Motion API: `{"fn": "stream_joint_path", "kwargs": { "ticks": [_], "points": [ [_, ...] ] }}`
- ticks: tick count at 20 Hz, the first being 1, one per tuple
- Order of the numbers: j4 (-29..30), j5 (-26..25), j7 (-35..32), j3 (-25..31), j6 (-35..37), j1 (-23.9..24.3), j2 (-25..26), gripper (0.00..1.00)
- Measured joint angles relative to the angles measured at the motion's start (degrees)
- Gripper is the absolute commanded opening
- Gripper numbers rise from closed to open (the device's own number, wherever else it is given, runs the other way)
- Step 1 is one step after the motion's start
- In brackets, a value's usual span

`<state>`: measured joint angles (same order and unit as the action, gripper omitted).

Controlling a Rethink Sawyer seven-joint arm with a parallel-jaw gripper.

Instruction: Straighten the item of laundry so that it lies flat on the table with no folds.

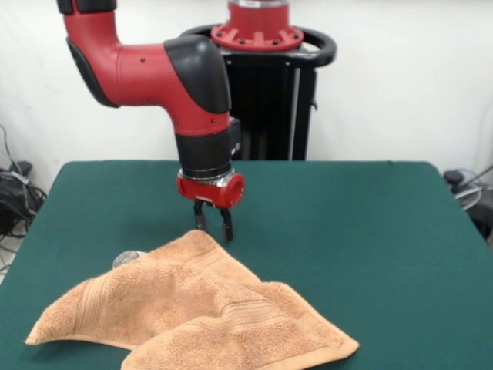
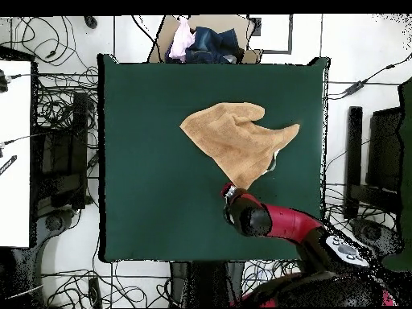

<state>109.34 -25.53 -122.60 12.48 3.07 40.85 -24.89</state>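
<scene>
The orange-tan towel (image 1: pixel 192 308) lies crumpled on the green table (image 1: pixel 347 223) at its near left, with one part folded over another and band stripes showing. A small pale tag (image 1: pixel 127 258) pokes out at its left far edge. My gripper (image 1: pixel 213 225) hangs just over the towel's far corner, its fingers apart and nothing between them. In the overhead view the towel (image 2: pixel 237 137) lies right of the table's (image 2: pixel 145 161) middle, and the gripper (image 2: pixel 228 191) is at the towel's lower tip.
The black pedestal (image 1: pixel 266 100) stands behind the table's far edge. In the overhead view a cardboard box of clothes (image 2: pixel 205 40) sits past the table's top edge. Cables (image 2: pixel 48 153) lie on the floor at both sides.
</scene>
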Motion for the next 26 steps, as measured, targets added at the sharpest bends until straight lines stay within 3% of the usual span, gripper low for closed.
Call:
{"fn": "stream_joint_path", "kwargs": {
  "ticks": [10,26],
  "points": [
    [-0.60,-2.01,0.01,5.19,5.83,5.81,0.24,1.00],
    [-5.19,-0.89,0.01,7.35,19.26,14.26,1.04,1.00]
  ]
}}
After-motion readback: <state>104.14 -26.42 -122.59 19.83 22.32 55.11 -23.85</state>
